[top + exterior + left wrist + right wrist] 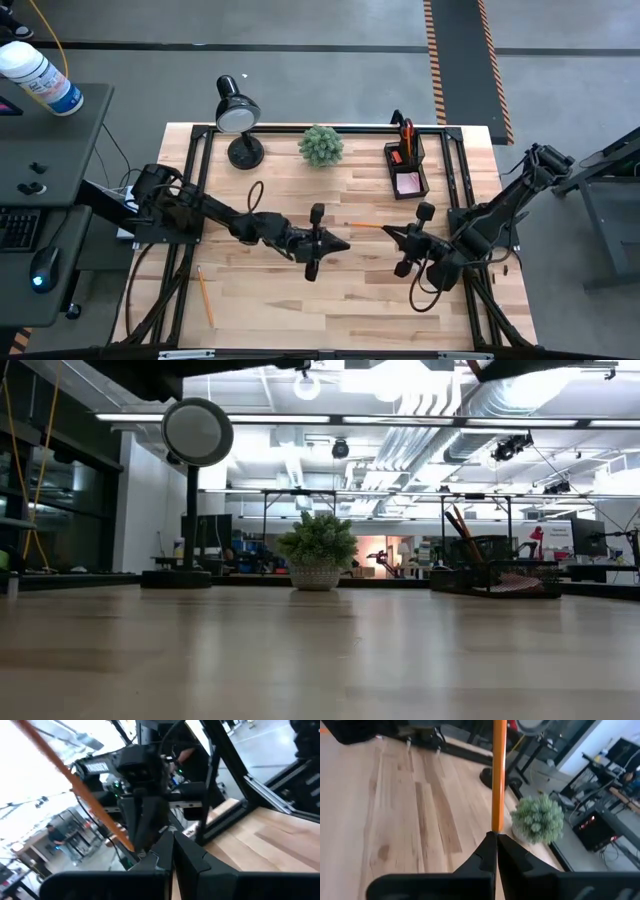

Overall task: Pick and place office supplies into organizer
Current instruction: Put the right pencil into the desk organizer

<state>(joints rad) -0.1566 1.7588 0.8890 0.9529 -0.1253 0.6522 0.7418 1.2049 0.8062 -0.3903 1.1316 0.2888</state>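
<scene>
While both claws meet mid-worktop, well short of the organizer (406, 166), right claw (392, 233) pinches a pencil (498, 775) tip; left claw (340, 243) closed too. Light, stiff, slippery: grip mid-shaft.

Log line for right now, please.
right gripper: shut on orange pencil, mid-table | left gripper: shut, facing it | organizer: far right | second pencil: loose, table left

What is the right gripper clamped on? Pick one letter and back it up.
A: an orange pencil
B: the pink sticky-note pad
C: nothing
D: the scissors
A: in the right wrist view the right gripper pinches the end of an orange pencil between its shut fingers.
</scene>
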